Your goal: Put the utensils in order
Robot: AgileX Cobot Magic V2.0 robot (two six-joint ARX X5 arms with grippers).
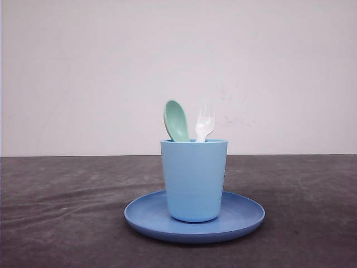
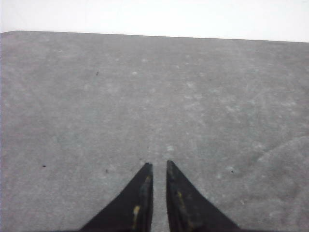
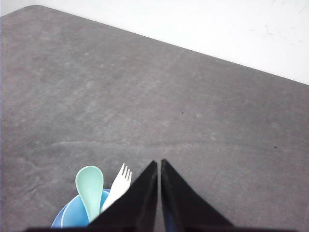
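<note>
Utensils both stand in the light blue plastic cup [image 1: 194, 180], working ends up. Front view: the mint-green plastic spoon [image 1: 176, 120] shows its oval bowl above the rim at about 11 o'clock from the cup's centre, leaning slightly toward 11 o'clock; the white plastic fork with four tines [image 1: 204, 122] rises just beside it at about 12 to 1 o'clock, nearly upright. Handles of both are hidden inside the cup. Whether spoon and fork touch at the rim cannot be told. Cup stands upright on the round blue plastic plate [image 1: 242, 215], roughly centred on it, and the plate lies flat on the dark grey counter [image 1: 61, 206], with a plain pale wall [image 1: 83, 72] behind. Right wrist view: the right gripper [image 3: 159, 165] has its black jaws drawn together with a thin slit between the tips, nothing between them; it hangs above the counter near the cup, with spoon bowl [image 3: 90, 186] and fork tines [image 3: 122, 180] showing beside the jaw. Cup rim [image 3: 68, 217] is partly hidden by the jaw. Left wrist view: the left gripper [image 2: 158, 166] has its jaws likewise drawn close, a narrow gap between the tips, grasping nothing, over a bare stretch of grey counter [image 2: 145, 96].
</note>
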